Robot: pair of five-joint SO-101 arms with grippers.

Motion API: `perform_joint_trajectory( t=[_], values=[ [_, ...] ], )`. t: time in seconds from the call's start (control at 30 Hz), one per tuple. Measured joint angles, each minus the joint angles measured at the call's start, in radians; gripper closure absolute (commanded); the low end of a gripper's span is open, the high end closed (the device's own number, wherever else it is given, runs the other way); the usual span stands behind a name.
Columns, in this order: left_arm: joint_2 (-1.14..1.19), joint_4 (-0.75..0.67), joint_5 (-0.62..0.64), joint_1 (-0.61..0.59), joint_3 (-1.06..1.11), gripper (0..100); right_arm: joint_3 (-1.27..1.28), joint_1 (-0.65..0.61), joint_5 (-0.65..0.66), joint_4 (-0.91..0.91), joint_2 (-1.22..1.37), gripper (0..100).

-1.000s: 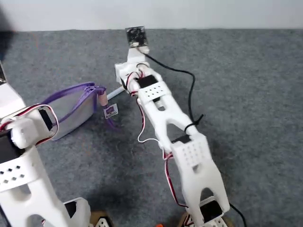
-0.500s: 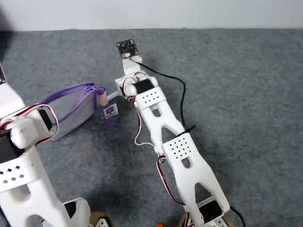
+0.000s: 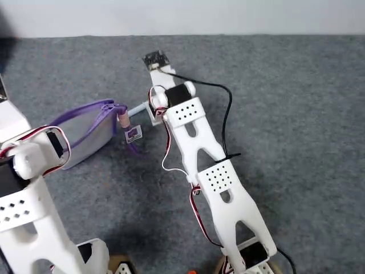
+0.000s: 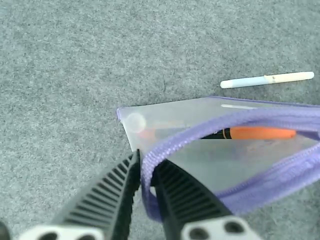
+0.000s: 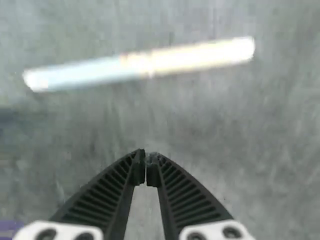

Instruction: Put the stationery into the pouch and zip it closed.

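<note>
2 white arms rise from the near edge of the grey desk (image 3: 296, 103). In the high view the left arm (image 3: 28, 200) stands at 7 o'clock. The right arm (image 3: 211, 171) starts at 5 o'clock and stretches away toward 11 o'clock.

The left gripper (image 4: 145, 161) is pinched on the purple zipper edge (image 4: 260, 118) at one corner of the pouch (image 4: 175, 112), with its jaws pressed onto the fabric. The pouch is clear plastic and hangs from the left gripper at 9 o'clock in the high view (image 3: 85, 137). Its mouth gapes open, and 1 orange pen (image 4: 260, 133) lies lengthwise inside it. A small purple tag (image 3: 132, 135) hangs at the pouch's 3 o'clock end.

Farther off, the right gripper (image 5: 145, 161) hovers low over bare desk with its jaws pressed together and nothing between them. Just beyond its tips lies 1 white-and-blue pen (image 5: 140, 62), flat on the desk and outside the pouch. From the left wrist the same pen (image 4: 267, 79) shows near the pouch's far side and apart from it. A small camera board (image 3: 155, 59) sits at the right arm's far end.
</note>
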Motion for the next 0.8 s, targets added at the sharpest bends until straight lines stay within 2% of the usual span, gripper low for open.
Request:
perform_joint_trajectory(
  t=[0.3,0.5,0.67,0.8],
  values=[
    [0.000,0.000,0.000,0.002,0.000,99,-0.003,-0.012,0.017,-0.489,0.058,98.8],
    [0.000,0.000,0.000,0.002,0.000,99,-0.003,-0.043,0.178,-0.724,0.247,99.0],
    [0.000,0.000,0.000,0.002,0.000,99,-0.005,-0.041,0.252,-0.715,0.301,99.1],
    [-0.002,0.000,0.000,0.002,0.000,99,-0.026,-0.038,0.261,-0.546,0.269,99.1]
  ],
)
